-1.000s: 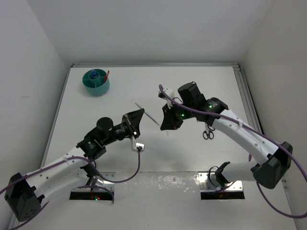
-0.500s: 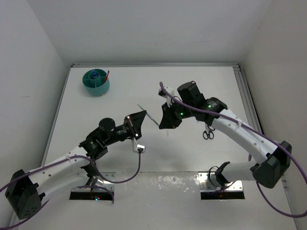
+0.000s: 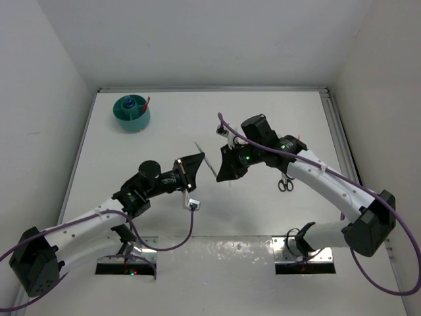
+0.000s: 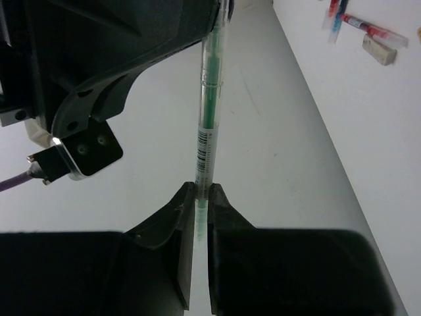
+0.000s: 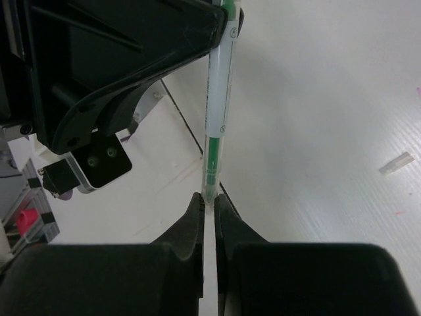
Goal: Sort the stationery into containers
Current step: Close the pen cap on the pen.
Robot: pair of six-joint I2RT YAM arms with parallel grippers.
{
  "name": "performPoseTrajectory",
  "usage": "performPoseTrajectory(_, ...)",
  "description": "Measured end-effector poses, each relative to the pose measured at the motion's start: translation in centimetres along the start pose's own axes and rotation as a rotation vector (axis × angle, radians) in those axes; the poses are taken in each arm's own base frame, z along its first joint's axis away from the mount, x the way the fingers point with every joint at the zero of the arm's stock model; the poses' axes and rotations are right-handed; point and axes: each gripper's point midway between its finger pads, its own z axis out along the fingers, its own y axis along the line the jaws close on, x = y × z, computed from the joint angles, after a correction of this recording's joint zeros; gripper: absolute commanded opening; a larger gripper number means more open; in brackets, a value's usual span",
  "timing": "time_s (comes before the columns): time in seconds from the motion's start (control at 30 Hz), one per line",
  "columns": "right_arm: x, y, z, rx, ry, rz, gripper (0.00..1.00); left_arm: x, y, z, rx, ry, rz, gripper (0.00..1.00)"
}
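Observation:
A clear pen with green ink (image 3: 209, 163) hangs in the air over the middle of the table, held at both ends. My left gripper (image 3: 201, 158) is shut on its one end (image 4: 200, 197). My right gripper (image 3: 220, 174) is shut on the other end (image 5: 209, 194). The two grippers face each other tip to tip. The round teal container (image 3: 131, 113) stands at the far left, with a blue-capped bottle (image 3: 130, 103) and a red pen (image 3: 145, 103) in it. Black-handled scissors (image 3: 285, 182) lie beside the right arm.
In the left wrist view, red and blue pens (image 4: 368, 27) and a tan eraser block (image 4: 379, 51) lie on the table at the upper right. A small white scrap (image 5: 399, 162) lies to the right in the right wrist view. White walls close in the table.
My left gripper has moved right, closing in on the right gripper. The pen has shifted slightly right with them. Both grippers stay shut.

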Motion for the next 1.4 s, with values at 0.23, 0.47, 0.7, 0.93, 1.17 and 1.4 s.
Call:
performPoseTrajectory(0.23,1.2,-0.9,1.1,-0.025,-0.003,0.088,0.0,-0.7,-0.9,0.4,0.018,-0.036,-0.004,0.0)
performPoseTrajectory(0.47,2.2,-1.9,2.2,-0.039,-0.02,0.151,0.0,-1.4,-2.3,0.4,0.047,-0.053,-0.014,0.0)
performPoseTrajectory(0.7,2.1,-2.3,3.1,-0.049,-0.026,0.182,0.0,-1.1,-3.3,0.6,0.07,-0.047,-0.044,0.0)
performPoseTrajectory(0.93,2.7,-2.8,3.8,-0.052,0.005,0.202,0.0,-1.2,-4.7,1.0,0.099,-0.05,-0.061,0.0)
performPoseTrajectory(1.17,2.1,-4.6,3.3,-0.012,-0.025,0.161,0.34,-0.6,-6.6,1.3,0.138,-0.054,-0.115,0.0)
performPoseTrajectory(1.4,-0.7,-6.5,1.4,0.044,-0.109,0.081,0.67,-2.0,-8.1,1.1,0.167,-0.125,-0.159,0.0)
